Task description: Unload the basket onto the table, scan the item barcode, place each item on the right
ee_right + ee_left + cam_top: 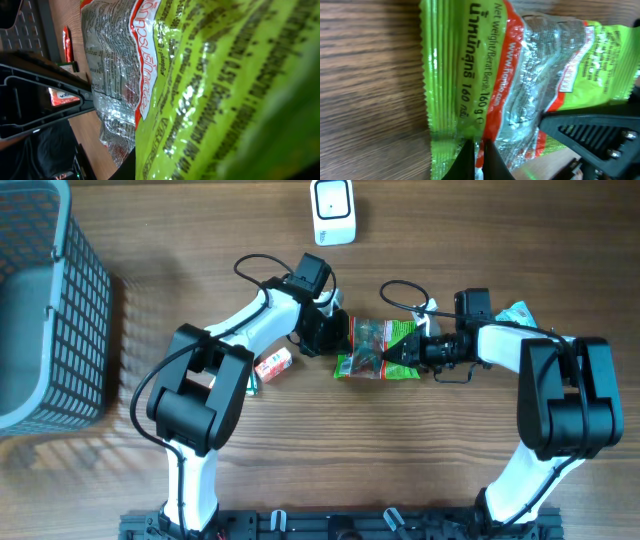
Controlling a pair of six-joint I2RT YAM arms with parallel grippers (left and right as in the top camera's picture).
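Observation:
The item is a green and orange snack bag [375, 347] with a clear crinkled window, lying flat between both arms at the table's middle. My left gripper [340, 335] is shut and empty over the bag's left part; in the left wrist view its closed fingertips hold nothing in front of the bag [470, 75]. My right gripper [408, 352] is shut on the bag's right end. In the right wrist view the bag [215, 90] fills the right of the frame, and one dark finger [126, 172] shows at the left and the edge of another at the bottom. The barcode is out of view.
A white scanner [333, 210] stands at the back edge, beyond the bag. A grey mesh basket [60, 300] sits at the far left. A small red and white packet [272, 365] lies left of the bag, and a pale green packet [518, 311] lies by the right arm.

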